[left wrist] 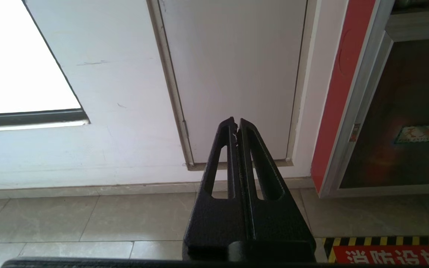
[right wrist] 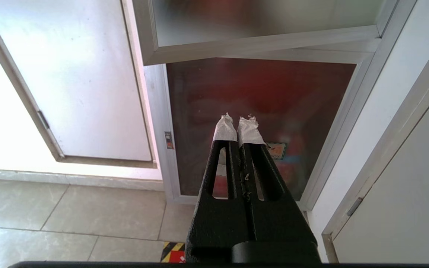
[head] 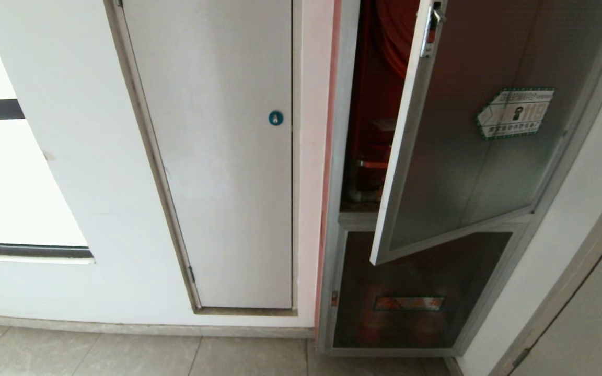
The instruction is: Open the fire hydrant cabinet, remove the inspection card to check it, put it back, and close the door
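The right gripper [right wrist: 238,121] is closed on nothing, its two tape-wrapped fingertips [right wrist: 224,128] pressed together, and it hangs low in front of the lower glass panel [right wrist: 259,111], well apart from it. The bottom edge of the door [right wrist: 259,22] shows above that panel, swung out from the frame.

In the left wrist view, the left gripper [left wrist: 236,123] is also closed and empty, pointing toward the white-grey door [left wrist: 237,74] above the tiled floor [left wrist: 88,219].

In the head view, neither arm shows. The fire hydrant cabinet [head: 340,156] stands to the right of the white-grey door, which carries a blue round lock [head: 275,118]. The door with its hexagonal sticker [head: 515,113] stands partly open, hinged on the right. Through the gap the red interior shows, with part of the red hose reel [head: 395,31]. I cannot make out the inspection card.
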Robot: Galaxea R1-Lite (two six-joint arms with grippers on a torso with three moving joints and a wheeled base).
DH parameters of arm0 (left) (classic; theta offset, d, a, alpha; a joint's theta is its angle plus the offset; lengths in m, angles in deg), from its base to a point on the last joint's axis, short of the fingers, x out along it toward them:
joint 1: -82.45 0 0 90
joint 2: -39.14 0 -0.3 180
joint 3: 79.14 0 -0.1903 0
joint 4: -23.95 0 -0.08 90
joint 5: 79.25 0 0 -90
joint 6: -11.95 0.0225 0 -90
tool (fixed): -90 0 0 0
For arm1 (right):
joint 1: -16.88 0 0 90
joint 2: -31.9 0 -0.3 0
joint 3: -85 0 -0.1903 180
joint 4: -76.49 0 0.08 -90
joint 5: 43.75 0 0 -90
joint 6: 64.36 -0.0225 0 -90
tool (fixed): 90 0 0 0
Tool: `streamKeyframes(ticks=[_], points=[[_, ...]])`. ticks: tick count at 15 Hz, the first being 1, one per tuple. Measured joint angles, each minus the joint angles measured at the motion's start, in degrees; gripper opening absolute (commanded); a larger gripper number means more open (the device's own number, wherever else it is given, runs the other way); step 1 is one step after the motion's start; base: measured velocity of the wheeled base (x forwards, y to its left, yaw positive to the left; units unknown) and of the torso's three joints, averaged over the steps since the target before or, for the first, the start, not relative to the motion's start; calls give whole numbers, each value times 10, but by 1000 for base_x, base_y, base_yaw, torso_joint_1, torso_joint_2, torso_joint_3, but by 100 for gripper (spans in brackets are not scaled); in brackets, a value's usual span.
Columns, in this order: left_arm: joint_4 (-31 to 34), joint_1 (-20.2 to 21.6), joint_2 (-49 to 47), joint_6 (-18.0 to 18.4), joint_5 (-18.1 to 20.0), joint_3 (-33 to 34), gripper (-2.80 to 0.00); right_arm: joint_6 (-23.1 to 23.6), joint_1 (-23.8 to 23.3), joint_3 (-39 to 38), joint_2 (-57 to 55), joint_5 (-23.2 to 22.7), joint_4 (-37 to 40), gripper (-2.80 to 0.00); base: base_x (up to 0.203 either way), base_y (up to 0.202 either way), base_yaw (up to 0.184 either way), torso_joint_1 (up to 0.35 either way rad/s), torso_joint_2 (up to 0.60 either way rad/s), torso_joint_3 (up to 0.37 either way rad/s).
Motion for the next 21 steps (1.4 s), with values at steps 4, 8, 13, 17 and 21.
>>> streamKeyframes(ticks=[4, 8, 13, 17, 21], points=[[0, 0, 0, 0, 0, 0, -280, 2, 0, 0, 0, -1, 1, -280, 0, 0, 0, 0, 0, 0], [0, 0, 0, 0, 0, 0, -280, 19, 0, 4, 0, -7, 3, -280, 0, 0, 0, 0, 0, 0], [0, 0, 0, 0, 0, 0, -280, 21, 0, 123, -54, -42, 26, -280, 0, 0, 0, 0, 0, 0], [0, 0, 0, 0, 0, 0, -280, 22, 2, 219, -177, -101, 28, -280, 0, 0, 0, 0, 0, 0], [0, 0, 0, 0, 0, 0, -280, 34, 1, 305, -328, -202, 19, -280, 0, 0, 0, 0, 0, 0]])
